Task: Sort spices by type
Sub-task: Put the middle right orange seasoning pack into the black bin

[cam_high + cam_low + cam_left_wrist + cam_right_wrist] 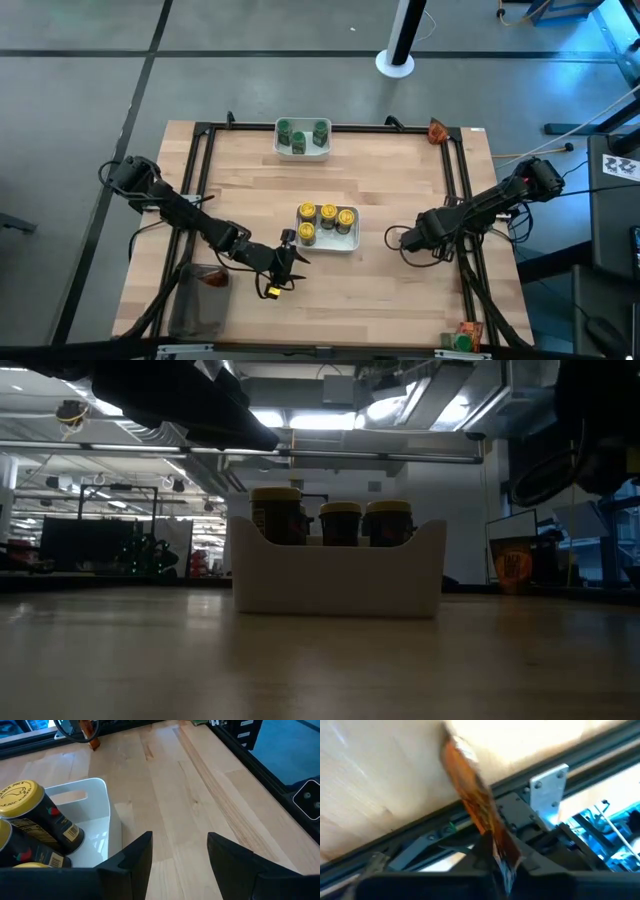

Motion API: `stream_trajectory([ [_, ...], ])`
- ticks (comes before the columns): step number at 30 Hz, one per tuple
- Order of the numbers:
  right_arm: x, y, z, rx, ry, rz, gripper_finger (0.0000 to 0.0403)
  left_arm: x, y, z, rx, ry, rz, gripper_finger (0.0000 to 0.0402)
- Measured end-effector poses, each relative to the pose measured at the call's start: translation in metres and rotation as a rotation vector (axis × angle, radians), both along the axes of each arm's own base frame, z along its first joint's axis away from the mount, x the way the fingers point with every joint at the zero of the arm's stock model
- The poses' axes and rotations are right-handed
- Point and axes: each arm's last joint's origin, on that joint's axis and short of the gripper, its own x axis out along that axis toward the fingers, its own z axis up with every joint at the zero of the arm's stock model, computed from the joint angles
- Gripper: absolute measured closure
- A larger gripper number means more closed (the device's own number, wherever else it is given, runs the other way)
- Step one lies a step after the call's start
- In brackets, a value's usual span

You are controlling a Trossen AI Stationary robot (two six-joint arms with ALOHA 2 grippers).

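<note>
near the table's right edge, the right gripper (497,855) is closed on a brown-orange packet (472,805), whose long axis runs straight out from the fingertips. the left gripper (180,855) is held open and empty beside the yellow-capped jars (327,222) mid-table.

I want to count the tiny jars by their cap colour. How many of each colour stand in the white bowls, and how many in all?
Tiny glass jars with yellow caps, in the middle white rectangular bowl: 4
Tiny glass jars with green caps, in the far white rectangular bowl: 3
Total: 7 jars
</note>
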Motion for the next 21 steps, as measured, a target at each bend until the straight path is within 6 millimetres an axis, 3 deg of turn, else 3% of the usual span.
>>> stream_trajectory([
  [3,0.003,0.002,-0.002,0.027,-0.031,-0.007,0.0396,0.0,0.0,0.0,0.0,0.0,0.0,0.0229],
  [11,0.016,0.009,-0.005,0.128,-0.163,-0.028,0.0398,0.0,0.0,0.0,0.001,0.0,0.002,0.0229],
  [21,0.049,0.02,0.025,0.176,-0.444,0.011,0.04,0.0,0.0,0.0,0.002,-0.002,0.005,0.0229],
])
